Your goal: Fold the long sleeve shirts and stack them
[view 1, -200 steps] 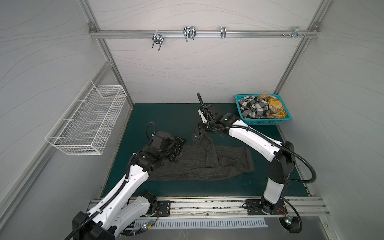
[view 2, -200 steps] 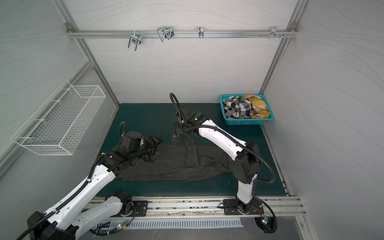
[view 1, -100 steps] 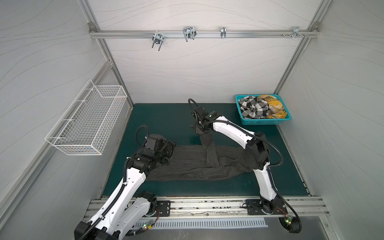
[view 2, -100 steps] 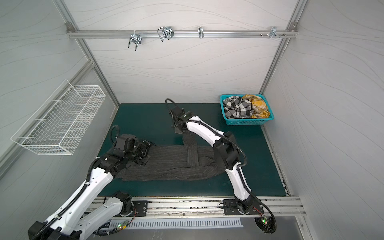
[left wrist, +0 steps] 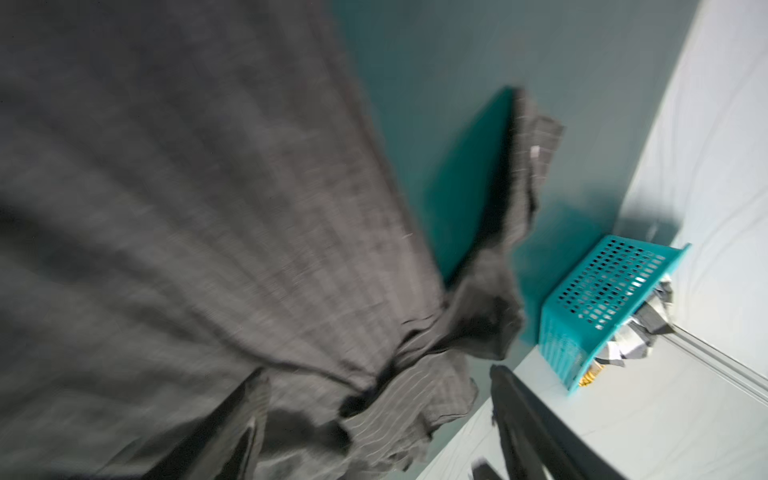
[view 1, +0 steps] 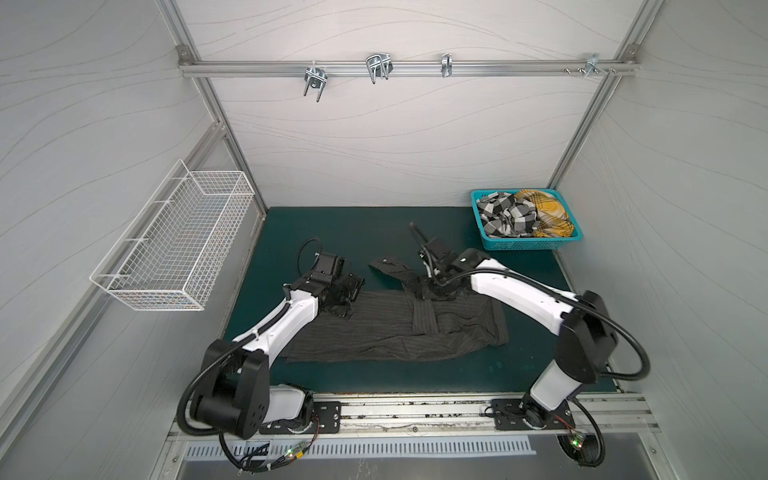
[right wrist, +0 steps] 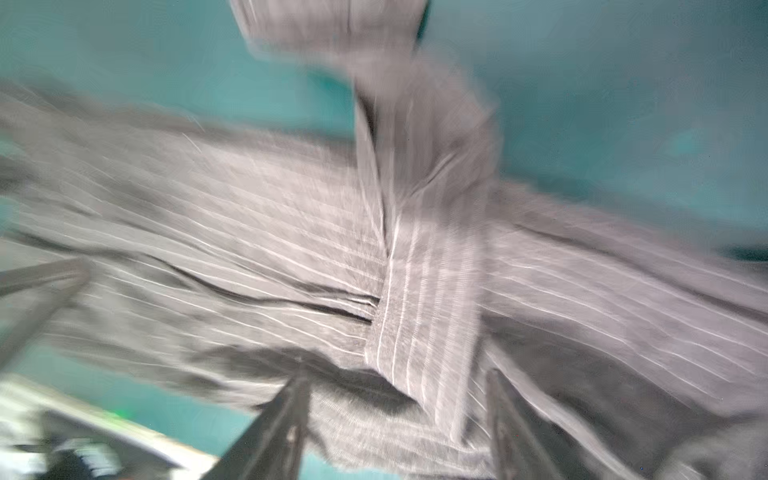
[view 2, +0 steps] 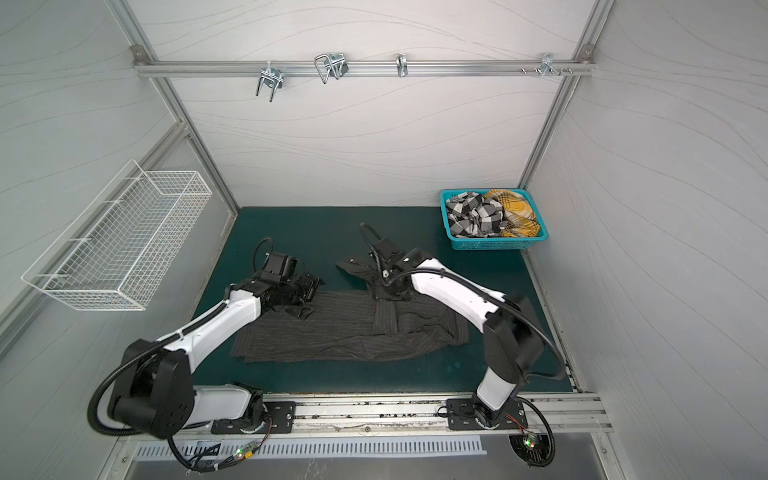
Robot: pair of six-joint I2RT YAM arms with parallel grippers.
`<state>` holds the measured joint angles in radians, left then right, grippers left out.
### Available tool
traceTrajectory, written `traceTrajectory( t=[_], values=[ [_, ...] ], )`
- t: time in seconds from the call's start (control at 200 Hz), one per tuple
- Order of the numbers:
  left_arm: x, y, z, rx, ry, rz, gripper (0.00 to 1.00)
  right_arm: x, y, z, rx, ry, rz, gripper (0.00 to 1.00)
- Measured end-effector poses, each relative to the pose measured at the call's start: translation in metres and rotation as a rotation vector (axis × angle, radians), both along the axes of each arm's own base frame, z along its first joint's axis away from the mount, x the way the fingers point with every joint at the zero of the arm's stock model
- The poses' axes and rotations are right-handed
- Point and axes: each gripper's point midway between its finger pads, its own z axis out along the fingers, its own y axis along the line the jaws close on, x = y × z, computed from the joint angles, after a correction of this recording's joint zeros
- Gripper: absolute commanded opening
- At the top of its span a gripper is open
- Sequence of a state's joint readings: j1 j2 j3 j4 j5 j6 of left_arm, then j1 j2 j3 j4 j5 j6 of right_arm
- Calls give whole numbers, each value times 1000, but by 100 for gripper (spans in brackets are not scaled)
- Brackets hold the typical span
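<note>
Right gripper: jaws apart, holding nothing. The charcoal pinstriped shirt lies on the surface directly beneath it, its sleeve folded across the body. Left gripper: wide open at the shirt's edge. Raise the right gripper straight up so the sleeve fold is not dragged.

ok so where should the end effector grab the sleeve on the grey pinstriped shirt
Take the cuff, from above on the far side: it sticks out flat onto bare mat past the body of the grey pinstriped shirt, so probably nothing else gets pinched.
</note>
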<state>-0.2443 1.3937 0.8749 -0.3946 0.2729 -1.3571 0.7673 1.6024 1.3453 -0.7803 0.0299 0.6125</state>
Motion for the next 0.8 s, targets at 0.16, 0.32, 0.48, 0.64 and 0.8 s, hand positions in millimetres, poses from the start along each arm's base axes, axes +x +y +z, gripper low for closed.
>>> traceTrajectory(
  t=[0.16, 0.32, 0.48, 0.64, 0.8],
  values=[
    [73, -8, 13, -26, -84, -29, 75, 7, -34, 26, 102, -7, -78, 52],
    [112, -14, -8, -28, -76, -73, 74, 3, -70, 0, 148, 124, -175, 49],
    [128, -28, -42, -59, -17, -122, 72, -2, -91, -6, 185, 178, -231, 48],
    [126, -37, -66, -75, 40, -143, 69, -7, -89, -3, 235, 203, -223, 46],
    [134, -50, -62, -88, 24, -161, 45, -14, -88, -11, 249, 243, -224, 42]
  ],
)
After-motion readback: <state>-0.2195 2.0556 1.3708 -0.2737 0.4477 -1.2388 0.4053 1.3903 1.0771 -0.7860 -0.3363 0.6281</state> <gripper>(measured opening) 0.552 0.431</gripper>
